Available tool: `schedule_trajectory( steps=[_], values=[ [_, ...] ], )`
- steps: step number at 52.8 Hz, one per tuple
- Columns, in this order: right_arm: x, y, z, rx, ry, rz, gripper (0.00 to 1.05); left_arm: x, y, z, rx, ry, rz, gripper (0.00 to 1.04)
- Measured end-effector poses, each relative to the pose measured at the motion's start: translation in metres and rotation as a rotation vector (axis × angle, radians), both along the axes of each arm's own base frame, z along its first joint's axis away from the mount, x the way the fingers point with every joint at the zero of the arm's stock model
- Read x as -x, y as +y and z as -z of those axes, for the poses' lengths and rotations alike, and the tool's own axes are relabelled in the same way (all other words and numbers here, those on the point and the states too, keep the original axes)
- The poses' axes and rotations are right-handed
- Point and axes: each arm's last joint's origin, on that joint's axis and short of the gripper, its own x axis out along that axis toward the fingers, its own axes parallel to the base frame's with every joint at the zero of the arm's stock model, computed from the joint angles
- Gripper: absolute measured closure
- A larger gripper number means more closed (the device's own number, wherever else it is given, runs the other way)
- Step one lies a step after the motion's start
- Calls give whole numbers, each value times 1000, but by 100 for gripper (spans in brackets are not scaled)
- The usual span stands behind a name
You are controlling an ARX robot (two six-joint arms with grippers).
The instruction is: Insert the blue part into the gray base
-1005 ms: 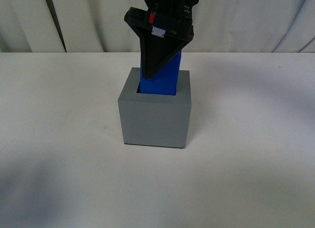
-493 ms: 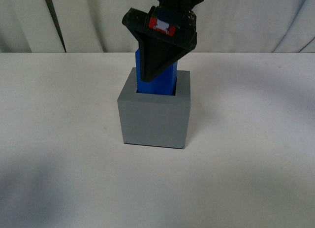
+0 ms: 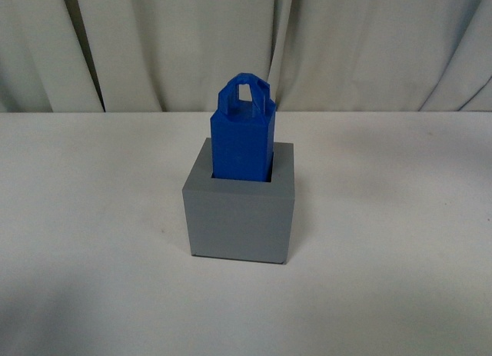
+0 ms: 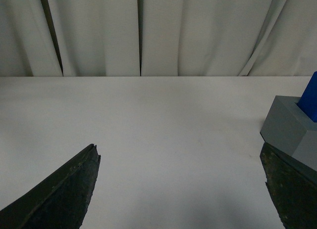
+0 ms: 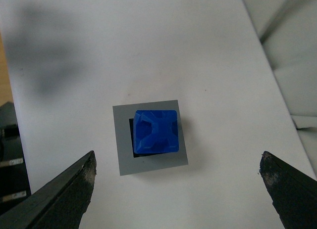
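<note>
In one gray base [image 3: 238, 221]: one blue part [image 3: 241, 141].

1. The counter [image 3: 92, 217] carries one assembly, near its middle in the front view.
2. The base [image 3: 238, 221] rests flat on the counter, with bare counter on all sides.
3. The part [image 3: 241, 144] stands upright with its lower end in the base's top recess. Its upper portion rises above the rim, handle uppermost.
4. A curtain [image 3: 154, 48] hangs behind the counter's far edge.
5. The right gripper [image 5: 177, 164] is directly above the assembly and well apart from it, fingers spread wide to either side.
6. The left gripper [image 4: 179, 155] is low over bare counter with its fingers spread wide. The base lies clear of its fingers.
</note>
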Motion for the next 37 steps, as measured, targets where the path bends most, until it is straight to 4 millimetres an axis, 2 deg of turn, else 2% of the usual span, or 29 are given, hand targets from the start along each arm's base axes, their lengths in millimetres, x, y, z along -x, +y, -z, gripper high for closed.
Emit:
schedule_trajectory(
  steps=[10, 16, 26, 27, 30, 32, 34, 37],
  values=[
    [34, -39, 9, -180, -63, 107, 7, 0, 0, 0, 0, 0, 0, 6],
    [61, -68, 30, -312, -77, 229, 7, 0, 0, 0, 0, 0, 0, 6],
    [64, -72, 39, -334, -25, 279, 7, 0, 0, 0, 0, 0, -1, 6],
    [64, -71, 40, -332, -50, 316, 9, 0, 0, 0, 0, 0, -1, 6],
    [69, -70, 50, -358, -293, 632, 21, 0, 0, 0, 0, 0, 0, 6],
    [77, -76, 60, -453, -415, 845, 29, 0, 0, 0, 0, 0, 1, 6],
    [85, -85, 68, -522, -495, 989, 36, 0, 0, 0, 0, 0, -3, 6],
    [98, -97, 80, -616, -557, 1111, 47, 0, 0, 0, 0, 0, -3, 6]
  ],
)
